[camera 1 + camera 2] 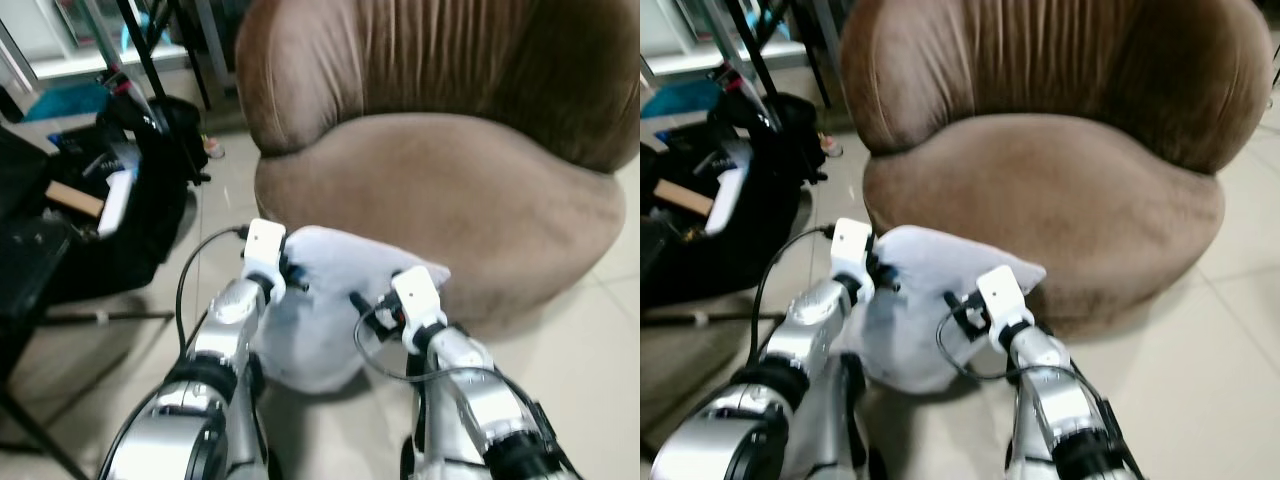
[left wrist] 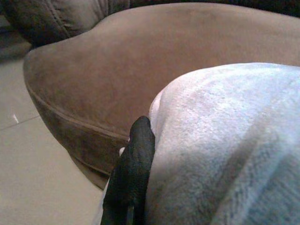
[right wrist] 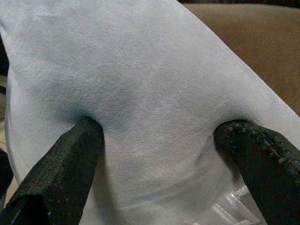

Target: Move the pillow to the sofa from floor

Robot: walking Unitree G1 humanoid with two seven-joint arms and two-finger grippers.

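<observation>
A pale grey-white pillow [image 1: 330, 300] hangs just above the tiled floor, right against the front of the brown sofa [image 1: 440, 190]. Both arms squeeze it from opposite sides. My left gripper [image 1: 297, 282] presses on the pillow's left side, near its upper edge. My right gripper [image 3: 159, 126] is open, and its two black fingers [image 3: 70, 159] are spread wide and dig dimples into the soft fabric on the pillow's right side. The sofa's round seat lies just beyond and above the pillow [image 2: 225, 140]. The pillow's lower part shows between my arms.
Black bags and clutter [image 1: 120, 200] fill the floor to the left, with black stand legs [image 1: 150, 60] behind them. A thin dark bar [image 1: 90, 318] runs low at the left. Beige floor tiles [image 1: 600, 380] lie to the right of the sofa.
</observation>
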